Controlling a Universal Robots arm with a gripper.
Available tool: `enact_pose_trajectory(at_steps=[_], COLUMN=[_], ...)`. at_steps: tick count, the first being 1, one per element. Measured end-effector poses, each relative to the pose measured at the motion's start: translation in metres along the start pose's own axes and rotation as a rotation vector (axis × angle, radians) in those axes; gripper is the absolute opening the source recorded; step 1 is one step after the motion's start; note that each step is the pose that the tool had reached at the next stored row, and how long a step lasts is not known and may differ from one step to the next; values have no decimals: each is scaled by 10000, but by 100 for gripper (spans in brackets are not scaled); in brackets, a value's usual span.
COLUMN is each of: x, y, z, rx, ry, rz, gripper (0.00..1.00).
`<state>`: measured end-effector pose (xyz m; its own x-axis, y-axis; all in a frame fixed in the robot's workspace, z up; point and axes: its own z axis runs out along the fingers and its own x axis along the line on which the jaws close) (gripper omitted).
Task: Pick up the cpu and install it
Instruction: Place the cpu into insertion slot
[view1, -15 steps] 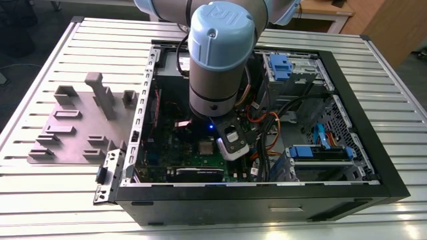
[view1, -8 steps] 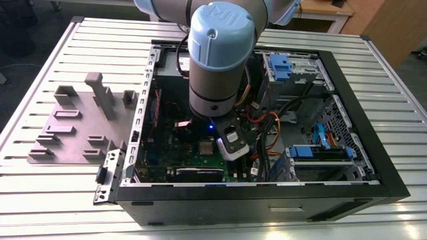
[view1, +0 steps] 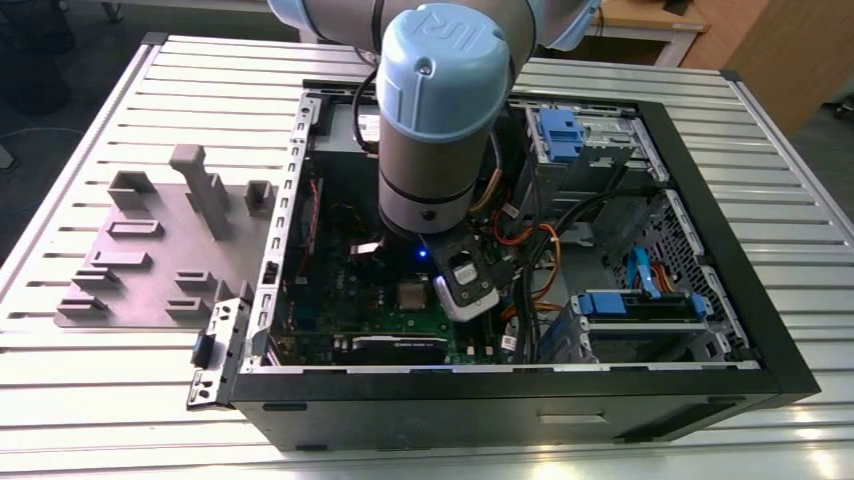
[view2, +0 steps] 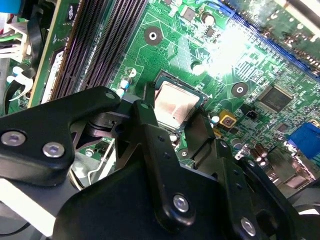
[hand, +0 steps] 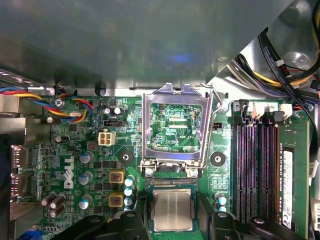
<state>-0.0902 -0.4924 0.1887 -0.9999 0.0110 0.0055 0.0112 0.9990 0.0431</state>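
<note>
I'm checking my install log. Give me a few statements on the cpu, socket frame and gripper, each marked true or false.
1. The socket frame stands hinged open. True.
2. The cpu lies on the grey tray outside the case. False: it is at the socket on the motherboard, beside the frame's hinge.
3. The gripper is right at the cpu. True.
4. Every memory slot is empty. False: one holds a memory module.

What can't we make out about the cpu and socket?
- Small square silvery-grey cpu: near edge behind the black gripper in the second wrist view; seated or hovering, cannot tell.
- Its socket: cut off by the picture edge in the first wrist view.
- Green motherboard: glare whites out a patch in the second wrist view; the blue-grey arm joint covers part in the exterior view.
</note>
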Motion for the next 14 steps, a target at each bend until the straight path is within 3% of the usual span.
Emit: enact_pose_trajectory(at_steps=[5, 14], x=[-1, -2], y=[2, 1], z=[-42, -29], rx=[0, 0], ry=[16, 18], rz=[1, 0], gripper=[47, 45])
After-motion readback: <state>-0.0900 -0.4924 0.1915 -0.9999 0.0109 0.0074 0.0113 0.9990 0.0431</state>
